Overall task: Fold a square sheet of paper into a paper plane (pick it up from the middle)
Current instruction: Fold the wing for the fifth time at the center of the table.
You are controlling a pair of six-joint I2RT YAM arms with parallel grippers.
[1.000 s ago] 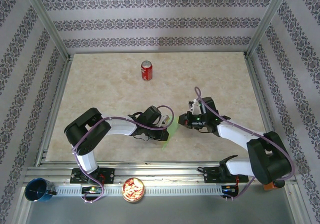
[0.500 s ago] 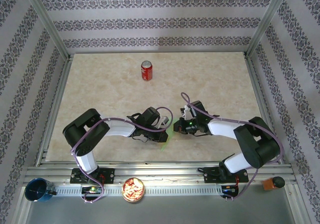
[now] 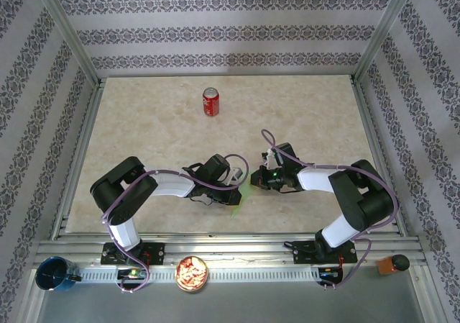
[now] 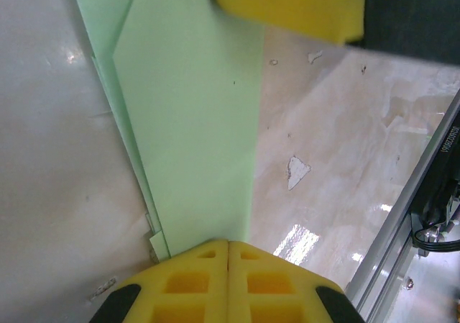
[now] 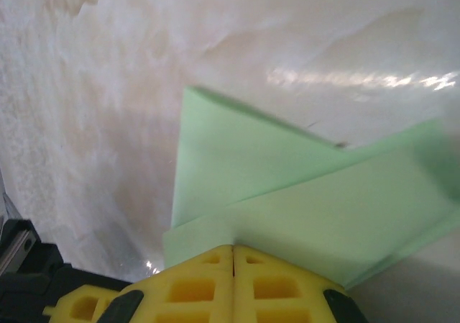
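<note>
The light-green paper [image 3: 243, 193] is a folded, layered strip lying flat on the table between my two grippers. In the left wrist view the paper [image 4: 190, 121] runs away from my left gripper [image 4: 228, 242], which is shut with its tips resting on the strip's near end. A yellow finger of the right gripper [image 4: 287, 3] sits at the strip's far end. In the right wrist view my right gripper [image 5: 233, 247] is shut, its tips down on overlapping layers of paper [image 5: 287, 193]. From above, the left gripper [image 3: 236, 188] and right gripper [image 3: 254, 182] nearly meet.
A red can [image 3: 210, 101] stands upright at the far middle of the table. Off the table's near edge are a bowl [image 3: 192, 273], a blue cup [image 3: 54, 274] and an orange object [image 3: 392, 264]. The metal rail [image 4: 402, 215] runs close by the paper.
My right arm has swung left and its elbow has folded inward, bringing its shut gripper onto the paper beside the left one. The left arm has hardly moved.
</note>
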